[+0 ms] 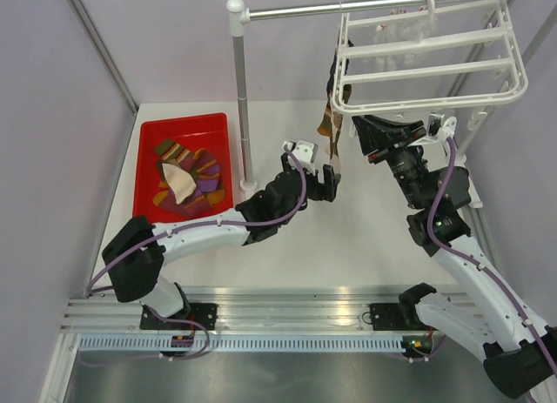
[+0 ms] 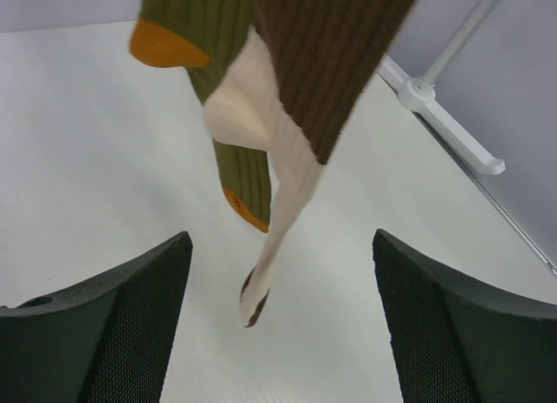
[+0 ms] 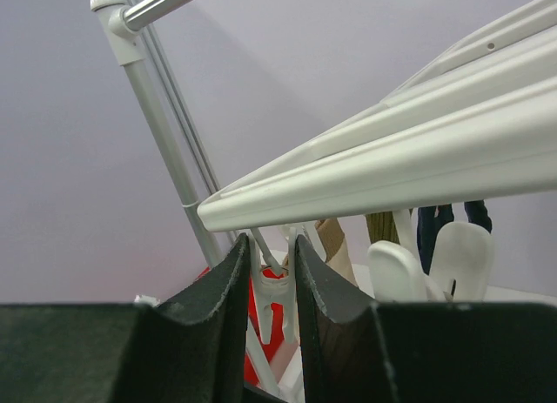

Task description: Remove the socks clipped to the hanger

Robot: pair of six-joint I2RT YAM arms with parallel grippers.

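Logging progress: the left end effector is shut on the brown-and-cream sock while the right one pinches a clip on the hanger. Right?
Not quite. The left end effector is open: the left wrist view shows the brown-and-cream sock dangling free, the fingers spread wide. The right end effector does pinch a clip on the hanger.

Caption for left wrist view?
Open left gripper poised beneath hanging brown-and-cream sock and olive-and-orange sock.
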